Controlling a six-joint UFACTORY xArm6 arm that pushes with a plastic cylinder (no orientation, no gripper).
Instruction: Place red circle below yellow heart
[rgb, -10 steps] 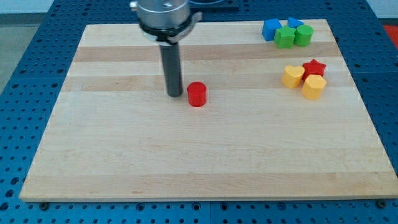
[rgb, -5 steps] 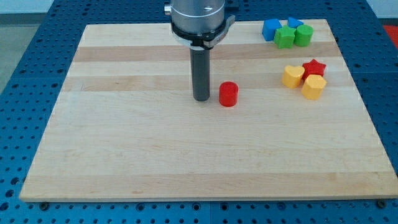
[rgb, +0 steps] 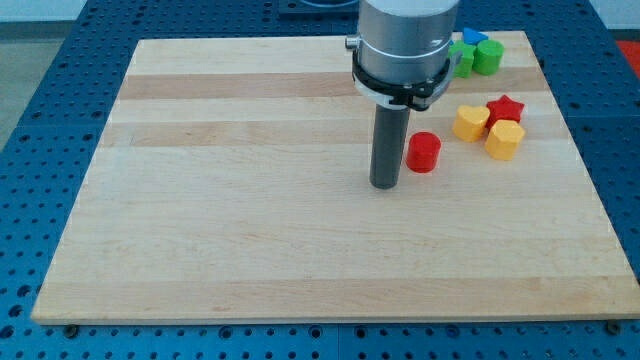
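Note:
The red circle (rgb: 424, 152), a short red cylinder, stands on the wooden board (rgb: 250, 230) right of centre. My tip (rgb: 385, 184) sits just to its left and slightly lower, close to it or touching it. Two yellow blocks lie to the view's right: one (rgb: 470, 122) up and to the right of the red circle, the other (rgb: 504, 139) further right. The left one is the heart; the right one is a hexagon. A red star (rgb: 505, 108) lies between and above them.
Green blocks (rgb: 480, 57) and a blue block (rgb: 473, 36) cluster at the board's top right, partly hidden behind the arm's body (rgb: 403, 45). The board's right edge runs just beyond the yellow blocks.
My tip has moved to the view's right and slightly down, and the red circle has slid right ahead of it, ending close to the yellow blocks.

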